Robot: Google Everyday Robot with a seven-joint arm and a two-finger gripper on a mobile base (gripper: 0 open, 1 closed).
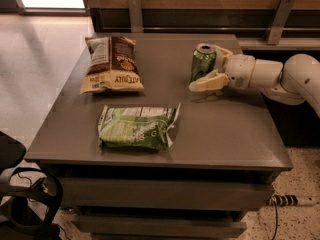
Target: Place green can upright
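The green can point(202, 60) stands upright on the grey table point(225, 129) at its back right, silver top facing up. My gripper point(213, 67) reaches in from the right and straddles the can. One pale finger point(206, 83) lies in front of the can's base and the other point(223, 52) behind its right side. The fingers look spread a little wider than the can, so the gripper is open and the can rests on the table.
A flat crinkled green snack bag point(136, 128) lies near the table's front middle. A brown and cream chip bag point(111, 64) lies at the back left. A wooden wall with metal brackets point(276, 14) runs behind the table. A black chair base point(25, 199) is at lower left.
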